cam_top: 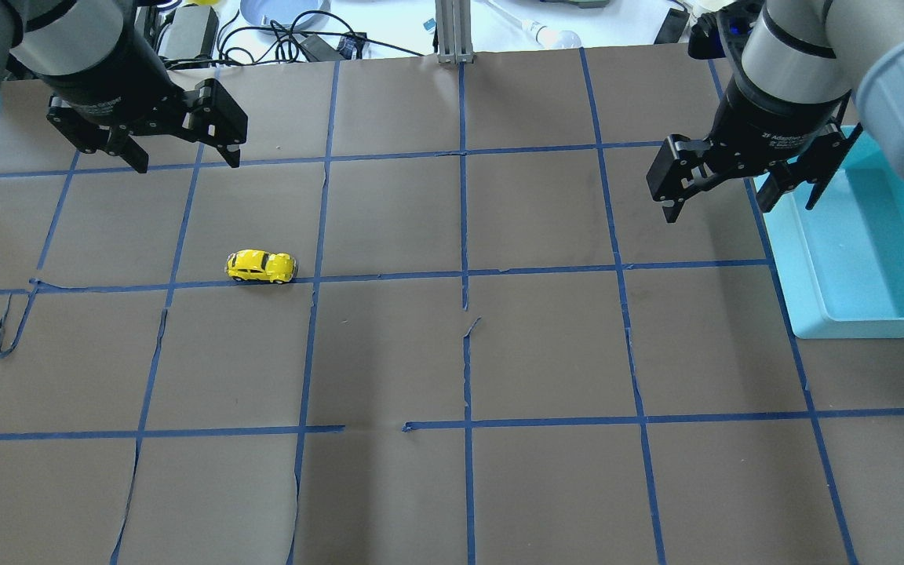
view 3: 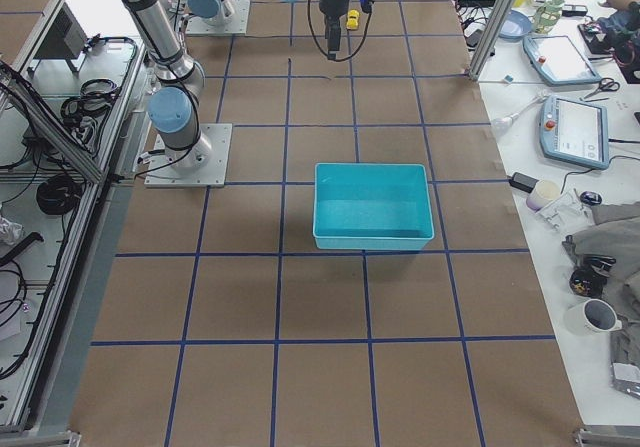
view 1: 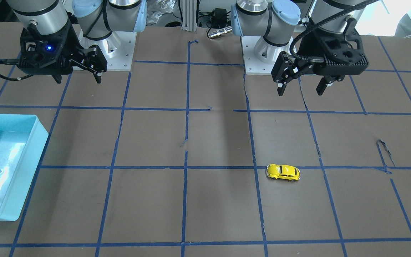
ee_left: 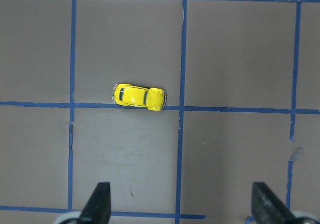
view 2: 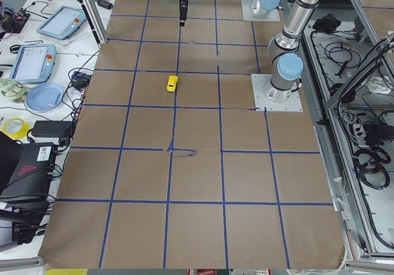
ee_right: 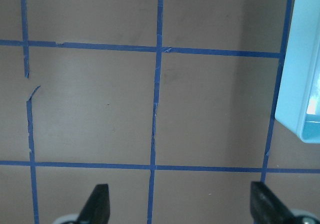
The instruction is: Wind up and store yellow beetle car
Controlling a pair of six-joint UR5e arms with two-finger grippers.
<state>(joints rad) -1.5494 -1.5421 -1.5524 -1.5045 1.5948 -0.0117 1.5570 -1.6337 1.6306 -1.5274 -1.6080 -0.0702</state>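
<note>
Bench (cam_top: 546, 353) surface is brown paper, ruled into squares by blue tape (cam_top: 464, 235). Two robot arms hang above it, one near each end.

The left claw (cam_top: 187, 161) hovers above the bench with its two fingers (ee_left: 97, 206) spread wide and nothing between them. The yellow beetle car (cam_top: 261, 267) stands on its wheels below this claw and a little ahead of it, on the side away from the robot's base. It rests lengthwise along a tape line, apart from the claw. In the left wrist view the car (ee_left: 139, 97) lies ahead of the fingertips, nearer the left-hand finger.

A loose strip of tape (cam_top: 9, 329) curls up from the paper on the outer side of the left claw, well apart from the car.

The right claw (cam_top: 723, 208) also hovers with its fingers spread and holds nothing. A teal bin (cam_top: 860, 328) with an open top sits on the bench just beside this claw, on its outer side, far across the bench from the car.

Cables (cam_top: 279, 39) lie beyond the bench's far edge.
</note>
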